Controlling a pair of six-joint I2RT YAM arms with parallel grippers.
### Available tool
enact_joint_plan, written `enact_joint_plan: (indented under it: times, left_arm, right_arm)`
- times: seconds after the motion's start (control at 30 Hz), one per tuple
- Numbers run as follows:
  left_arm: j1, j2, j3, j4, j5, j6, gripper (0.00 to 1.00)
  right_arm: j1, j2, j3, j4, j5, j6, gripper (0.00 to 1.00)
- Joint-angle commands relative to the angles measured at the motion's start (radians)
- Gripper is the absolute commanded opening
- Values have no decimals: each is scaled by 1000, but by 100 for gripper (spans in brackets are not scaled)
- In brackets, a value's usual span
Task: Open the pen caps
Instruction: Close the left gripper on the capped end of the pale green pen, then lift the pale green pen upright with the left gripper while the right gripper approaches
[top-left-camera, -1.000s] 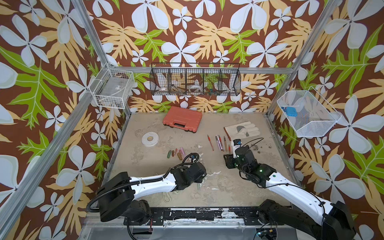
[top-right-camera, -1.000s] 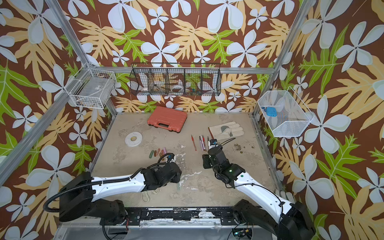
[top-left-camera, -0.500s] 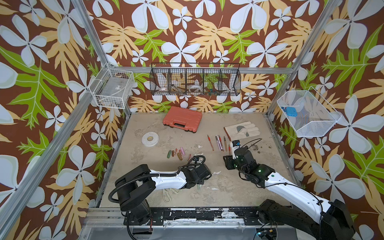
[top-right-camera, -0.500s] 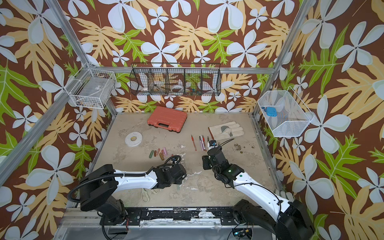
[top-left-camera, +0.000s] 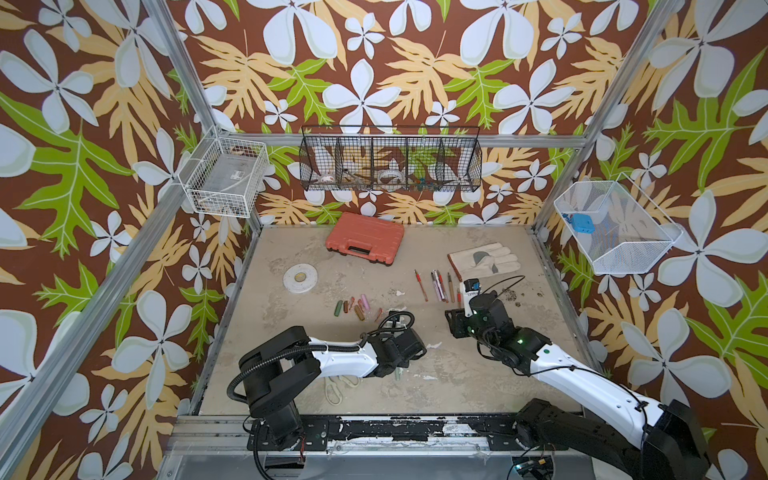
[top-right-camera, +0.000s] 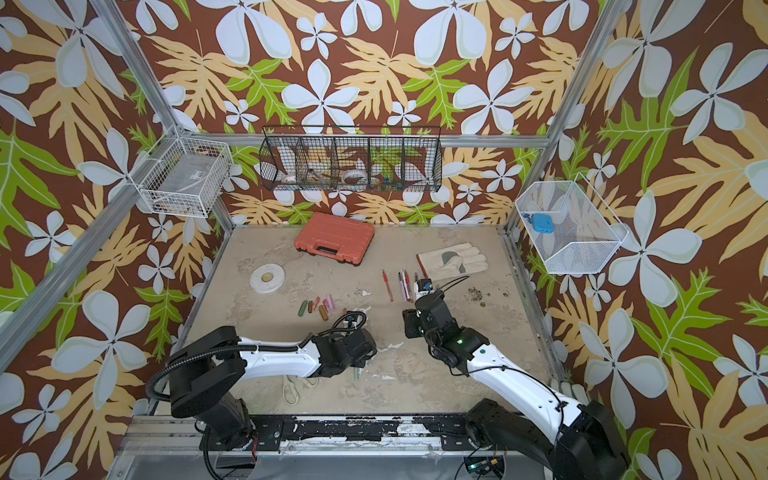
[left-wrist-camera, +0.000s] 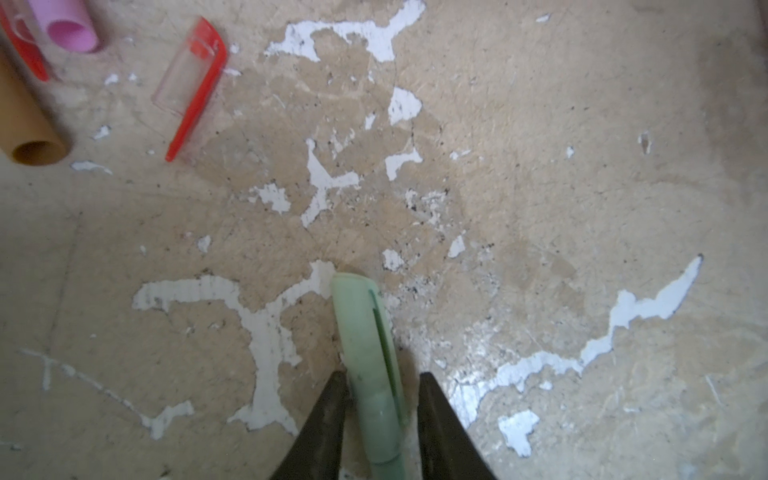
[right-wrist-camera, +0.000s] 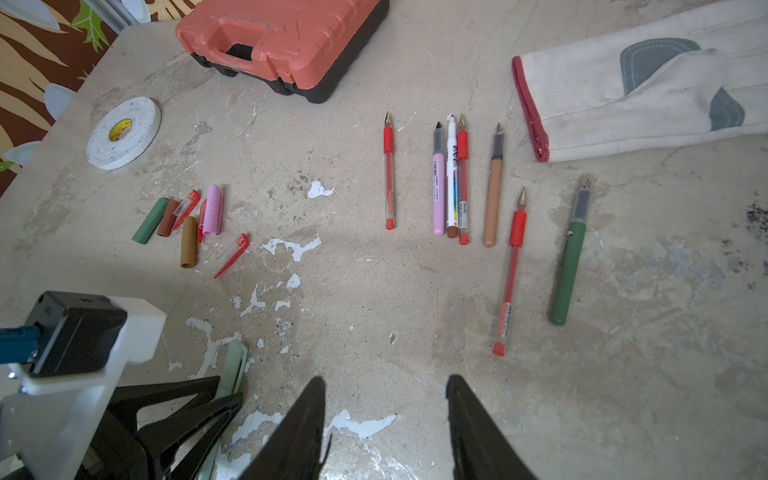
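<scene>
My left gripper (left-wrist-camera: 381, 376) has narrowed, not quite clamped, around the pale green pen (left-wrist-camera: 361, 324) on the chipped bench (left-wrist-camera: 540, 187), loose pen caps (right-wrist-camera: 188, 243) nearby, right gripper (right-wrist-camera: 385, 377) gaping empty.

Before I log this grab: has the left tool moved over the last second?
Yes. In a top view the left tool came down, astride the pale green pen, which lay still.

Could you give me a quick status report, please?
Left gripper astride pale green pen, cap on, not clamped. Right gripper open, empty. Nothing in the way.
</scene>
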Motion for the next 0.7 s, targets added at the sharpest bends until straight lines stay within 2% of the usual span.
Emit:
enact_joint_plan:
  times: [0.0,0.23,0.37,0.67]
  left_arm:
    - [1,14,-10,-62,43,-3,26]
    - [3,19,-4,-52,70,18,13]
    - [15,-9,-5,-42,83,33,11]
    - [113,-168,8,-9,116,123,10]
  right_arm:
    - [2,-6,6,15,-5,2,48]
    - [2,-35,10,-8,4,-1,48]
    - [3,-49,15,-18,11,-7,48]
    - [1,-52,11,-3,-4,-12,48]
